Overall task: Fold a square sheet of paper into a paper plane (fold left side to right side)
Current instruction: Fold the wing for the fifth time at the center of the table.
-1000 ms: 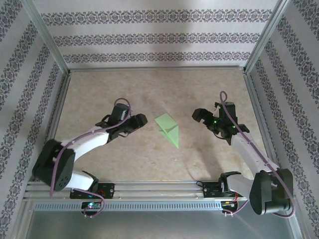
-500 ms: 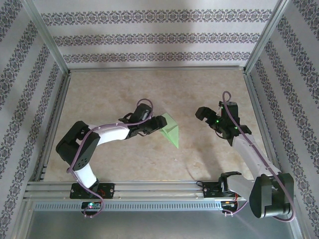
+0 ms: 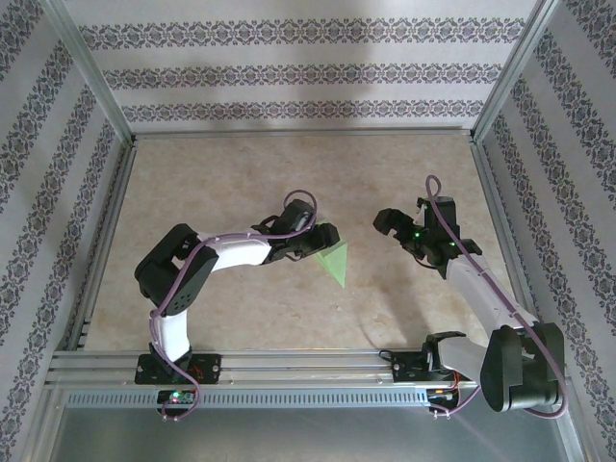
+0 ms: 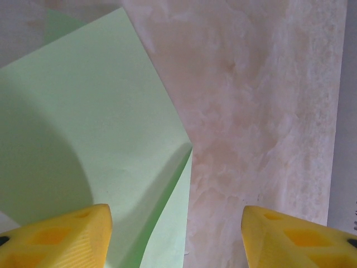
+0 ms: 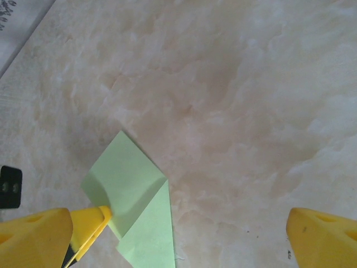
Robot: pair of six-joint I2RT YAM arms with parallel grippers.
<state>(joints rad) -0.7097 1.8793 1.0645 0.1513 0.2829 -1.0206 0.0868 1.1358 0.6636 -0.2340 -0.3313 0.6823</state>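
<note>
1. The left arm (image 3: 241, 252) is reaching further right than a second ago.
2. The right claw (image 3: 390, 224) is gaping wide, empty, well apart from the paper.
3. The left claw (image 3: 325, 241) is hovering partly open over the paper (image 3: 337, 264), which is lying mid-table (image 3: 192, 192); it is gripping nothing.
4. The left-to-right fold seems to be starting; next comes pinching the left flap.

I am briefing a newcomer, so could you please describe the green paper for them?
Look at the beige marbled table. Near its middle, at the tip of the left gripper, lies the folded green paper. It is the one flat, pale green, pointed shape on that surface.
</note>
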